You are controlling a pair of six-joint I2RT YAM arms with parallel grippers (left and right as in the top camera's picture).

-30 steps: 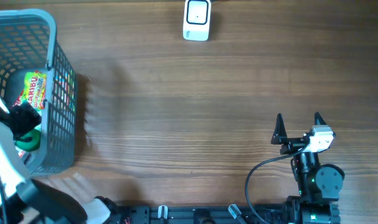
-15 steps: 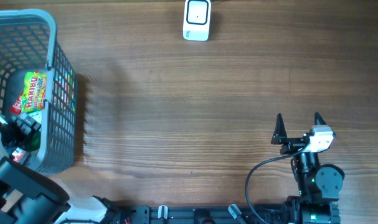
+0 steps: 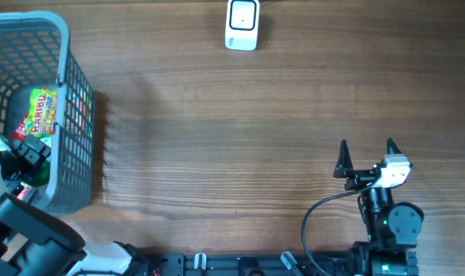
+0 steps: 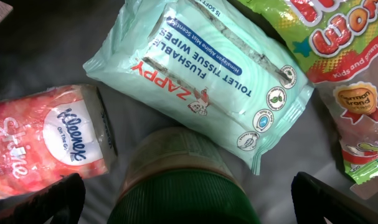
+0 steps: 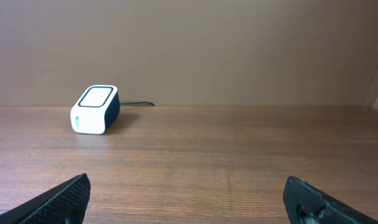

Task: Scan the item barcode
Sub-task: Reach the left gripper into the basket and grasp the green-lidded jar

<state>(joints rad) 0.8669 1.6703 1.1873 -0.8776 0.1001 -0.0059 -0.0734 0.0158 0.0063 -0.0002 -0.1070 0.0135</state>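
Note:
My left gripper is down inside the grey basket at the table's left edge. It is open, with its black fingers wide on either side of a jar with a green ribbed lid, clear of the lid. Beyond the jar lie a mint Zappy wipes pack, a pink Kleenex pack and a Haribo gummy bag. The white barcode scanner stands at the far middle of the table. My right gripper rests open and empty at the near right, facing the scanner.
The basket's mesh walls close in tightly around the left arm. Bare wooden tabletop stretches between the basket, the scanner and the right arm. A black cable loops beside the right arm's base.
The left arm shifted toward the near side of the basket and dropped lower over the items, then held still. The right arm has not moved.

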